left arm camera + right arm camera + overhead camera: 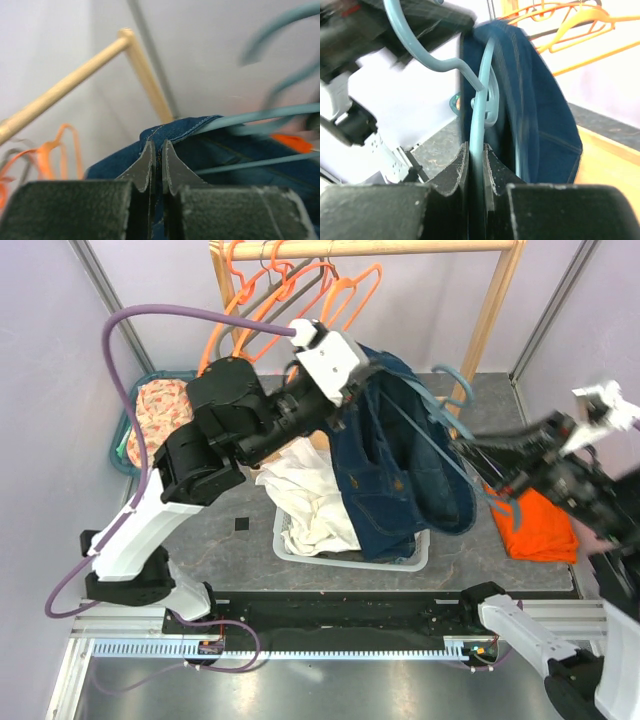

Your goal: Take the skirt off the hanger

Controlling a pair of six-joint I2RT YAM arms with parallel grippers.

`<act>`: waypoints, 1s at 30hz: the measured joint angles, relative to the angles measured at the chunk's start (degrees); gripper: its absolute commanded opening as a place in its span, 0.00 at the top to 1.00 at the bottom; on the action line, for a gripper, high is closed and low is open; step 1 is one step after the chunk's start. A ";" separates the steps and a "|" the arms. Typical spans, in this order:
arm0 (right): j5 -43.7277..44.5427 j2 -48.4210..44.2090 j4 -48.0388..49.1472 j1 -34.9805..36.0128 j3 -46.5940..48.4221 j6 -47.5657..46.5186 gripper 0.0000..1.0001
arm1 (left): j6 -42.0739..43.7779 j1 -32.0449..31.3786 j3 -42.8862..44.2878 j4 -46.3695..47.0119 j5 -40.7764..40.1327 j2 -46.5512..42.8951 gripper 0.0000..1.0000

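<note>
A dark blue denim skirt (392, 465) hangs in mid-air over the white bin, still threaded on a teal hanger (452, 405). My left gripper (352, 390) is shut on the skirt's top hem, which shows pinched between the fingers in the left wrist view (158, 150). My right gripper (497, 480) is shut on the teal hanger's bar; in the right wrist view the bar (481, 100) runs up from between the fingers, with the skirt (530, 100) draped to its right. The hanger's hook (450, 370) points toward the rack post.
A wooden rack (400, 248) at the back carries several orange hangers (300, 285). A white bin (300, 545) of white cloth stands under the skirt. A teal basket (135, 420) of patterned cloth stands left. An orange garment (540, 525) lies right.
</note>
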 measured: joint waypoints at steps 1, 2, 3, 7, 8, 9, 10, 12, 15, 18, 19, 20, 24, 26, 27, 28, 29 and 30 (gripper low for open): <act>0.50 -1.18 -1.51 0.04 0.63 -0.68 1.00 | 1.38 1.01 -1.70 1.57 -2.05 -1.18 0.98; 0.68 -2.45 -2.80 0.13 1.11 -1.27 1.00 | 3.23 1.81 -3.39 4.70 -5.27 -2.23 0.98; 0.72 -3.98 -3.67 0.26 1.51 -1.68 1.00 | 4.42 3.17 -4.15 6.56 -7.08 -2.73 0.98; 0.94 -9.25 -4.61 0.83 2.01 -3.17 1.00 | 7.98 9.29 -2.58 11.26 -14.25 -1.84 0.98; 1.07 -10.05 -5.33 1.14 2.19 -3.58 1.00 | 8.57 10.25 -1.16 11.96 -15.67 -0.98 0.98; 1.29 -10.49 -6.10 1.53 2.51 -3.93 1.00 | 8.83 10.67 -0.20 12.50 -16.59 -0.39 0.98; 1.68 -10.62 -6.78 1.95 2.86 -4.28 1.00 | 8.94 10.73 0.52 12.94 -17.00 0.07 0.98; 3.43 -10.47 -8.39 2.99 3.67 -5.01 1.00 | 8.92 9.79 0.76 12.96 -17.29 0.20 0.98; 8.22 -10.05 -10.54 4.26 5.53 -5.64 1.00 | 8.94 6.29 0.04 12.50 -17.70 0.02 0.98; 17.53 -9.49 -10.99 4.96 8.04 -6.16 1.00 | 9.40 -0.15 -0.11 10.84 -18.05 0.20 0.98; 20.94 -9.20 -11.04 5.05 8.59 -6.14 1.00 | 9.97 -2.03 0.11 10.49 -18.29 0.33 0.98; 24.24 -8.72 -11.06 5.14 9.07 -6.14 1.00 | 10.54 -3.45 0.52 10.36 -18.49 0.57 0.98; 33.22 -4.22 -10.84 5.22 9.94 -5.42 1.00 | 13.05 -5.40 -1.77 12.70 -19.78 -0.52 0.98; 35.21 -0.37 -10.73 5.27 9.94 -4.74 1.00 | 13.86 -5.35 -6.56 14.27 -20.04 -2.89 0.98; 35.69 1.44 -10.62 5.27 9.92 -4.50 1.00 | 14.16 -5.35 -10.16 15.06 -20.26 -4.61 0.98; 36.15 3.76 -10.40 5.27 9.94 -4.15 1.00 | 14.45 -5.38 -13.88 15.41 -20.55 -6.29 0.98; 36.41 6.08 -10.21 5.27 9.94 -3.91 1.00 | 14.64 -5.40 -16.63 15.50 -20.87 -7.50 0.98; 36.50 8.17 -10.05 5.27 9.92 -3.58 1.00 | 14.75 -5.35 -21.35 16.59 -21.31 -9.16 0.98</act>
